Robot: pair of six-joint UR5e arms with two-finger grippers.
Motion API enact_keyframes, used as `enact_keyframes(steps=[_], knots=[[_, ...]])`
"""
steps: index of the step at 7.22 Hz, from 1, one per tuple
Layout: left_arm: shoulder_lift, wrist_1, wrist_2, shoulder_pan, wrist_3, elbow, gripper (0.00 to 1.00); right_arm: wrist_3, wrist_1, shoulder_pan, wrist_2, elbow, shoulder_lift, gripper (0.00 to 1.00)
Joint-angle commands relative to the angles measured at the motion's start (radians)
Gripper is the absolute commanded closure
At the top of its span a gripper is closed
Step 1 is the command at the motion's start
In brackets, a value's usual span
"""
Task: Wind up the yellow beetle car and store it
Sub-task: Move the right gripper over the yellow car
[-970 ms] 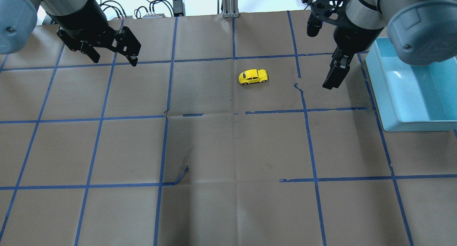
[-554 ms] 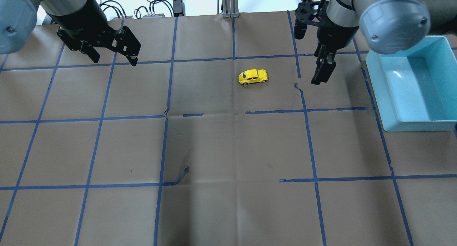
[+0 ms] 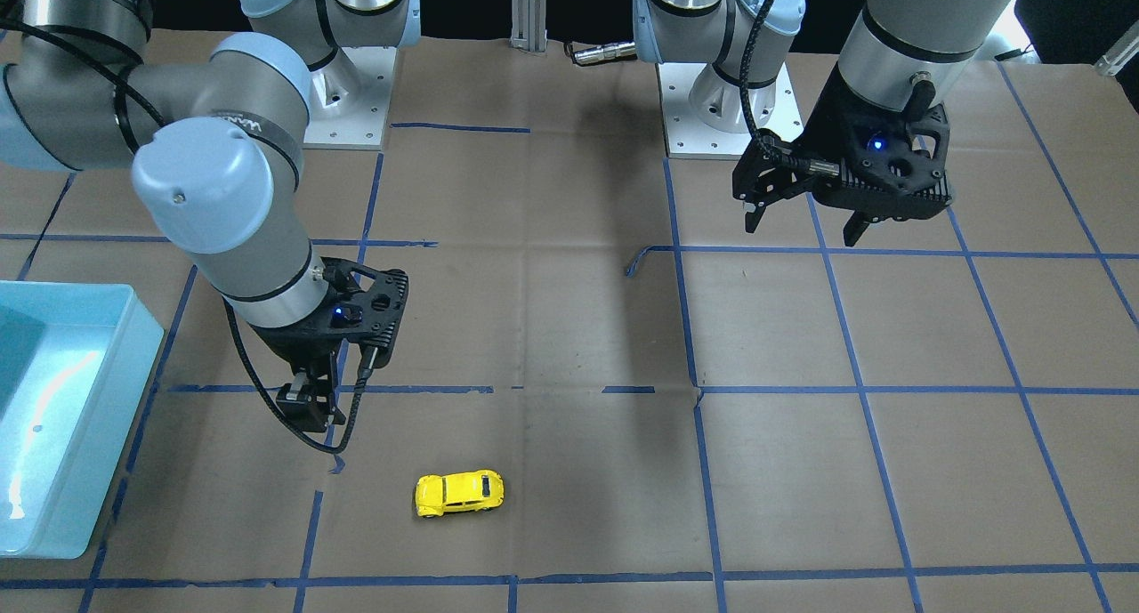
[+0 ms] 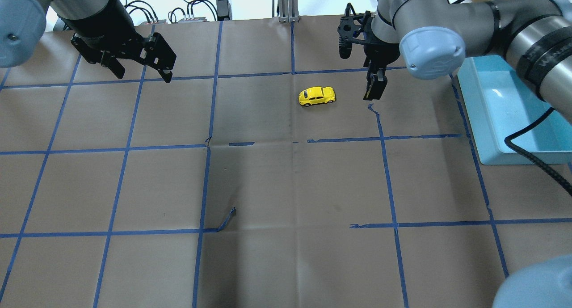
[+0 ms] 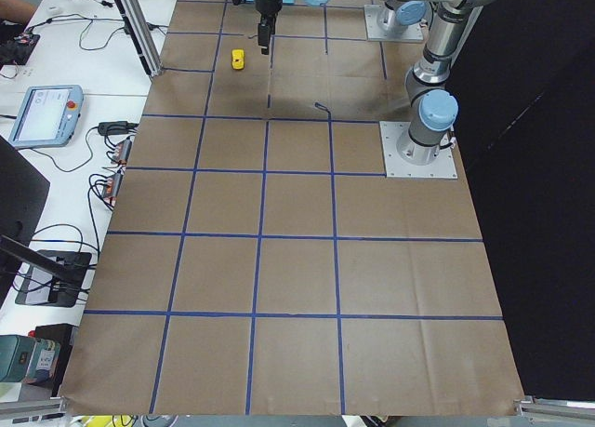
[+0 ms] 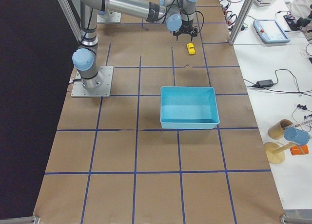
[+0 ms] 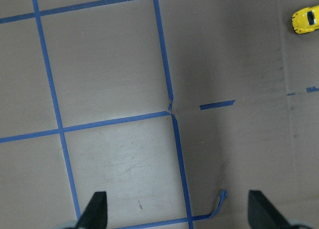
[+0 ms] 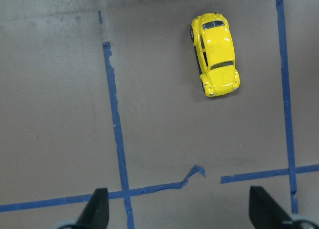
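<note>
The yellow beetle car point(image 4: 317, 95) stands on its wheels on the brown paper near the table's far middle. It also shows in the front view point(image 3: 459, 493) and in the right wrist view point(image 8: 215, 54). My right gripper point(image 4: 375, 88) is open and empty. It points down over the table just to the right of the car, apart from it, and also shows in the front view point(image 3: 307, 410). My left gripper point(image 4: 144, 74) is open and empty, raised far to the left of the car. The left wrist view catches the car point(image 7: 306, 19) at its upper right corner.
A light blue bin point(image 4: 470, 107) sits at the table's right edge, empty inside; it also shows in the front view point(image 3: 133, 364). Blue tape lines grid the paper, with a lifted tape end point(image 4: 228, 219) near the front middle.
My right arm has swung left, bringing its gripper from near the bin to just beside the car. The car and my left arm have not moved.
</note>
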Motion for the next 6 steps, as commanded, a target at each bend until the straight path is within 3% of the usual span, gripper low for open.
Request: enact_keyframes(steps=[1,2,3,6], knots=[[0.001,0.000,0.000,0.000,0.000,0.000,0.01,-0.029,-0.041,0.094,-0.020,-0.160,0.194,0.00],[0.001,0.000,0.000,0.000,0.000,0.000,0.01,-0.015,-0.041,0.166,-0.089,-0.248,0.286,0.00],[0.001,0.000,0.000,0.000,0.000,0.000,0.01,-0.017,-0.055,0.192,-0.091,-0.253,0.345,0.00],[0.001,0.000,0.000,0.002,0.000,0.000,0.01,0.008,-0.044,0.172,-0.085,-0.243,0.358,0.00]])
